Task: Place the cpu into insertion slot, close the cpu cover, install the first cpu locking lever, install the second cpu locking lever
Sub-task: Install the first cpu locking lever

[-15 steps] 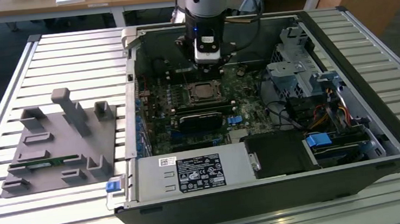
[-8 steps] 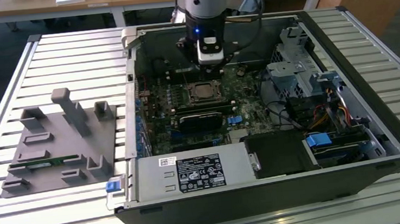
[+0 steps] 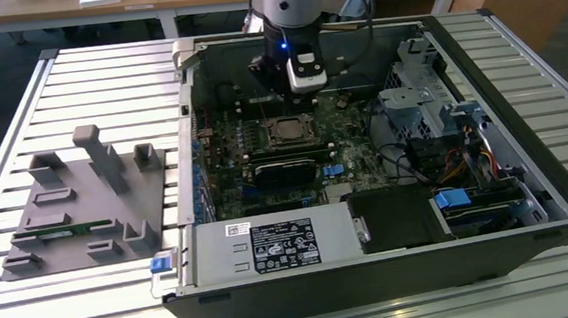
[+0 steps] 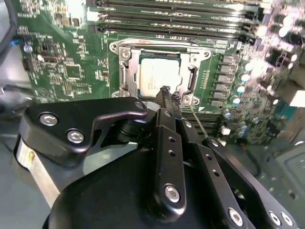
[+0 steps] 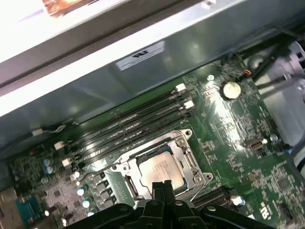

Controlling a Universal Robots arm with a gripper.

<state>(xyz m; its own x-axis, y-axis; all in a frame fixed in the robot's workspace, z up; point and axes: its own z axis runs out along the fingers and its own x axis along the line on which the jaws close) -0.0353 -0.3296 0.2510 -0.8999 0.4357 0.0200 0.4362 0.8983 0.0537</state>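
The cpu [image 4: 159, 74] [image 5: 159, 169] lies flat in the insertion slot [image 4: 190, 79] on the green motherboard, its silvery top showing. The cpu cover [image 4: 125, 71] [image 5: 189, 160] lies down around it as a metal frame. My gripper [image 4: 169, 94] [image 5: 162, 185] is shut, its black fingertips together just above the socket's edge, with nothing seen between them. A thin wire lever [image 4: 199, 125] runs out from the socket corner beside the fingertips. In the exterior view the gripper [image 3: 295, 105] hangs inside the open computer case, right over the socket [image 3: 287, 132].
Long black memory slots [image 5: 128, 121] run beside the socket. A black block [image 3: 287, 170], the power supply [image 3: 271, 246] and the drive cage [image 3: 418, 105] crowd the case. A grey fixture [image 3: 87, 203] stands on the slatted table at the exterior view's left.
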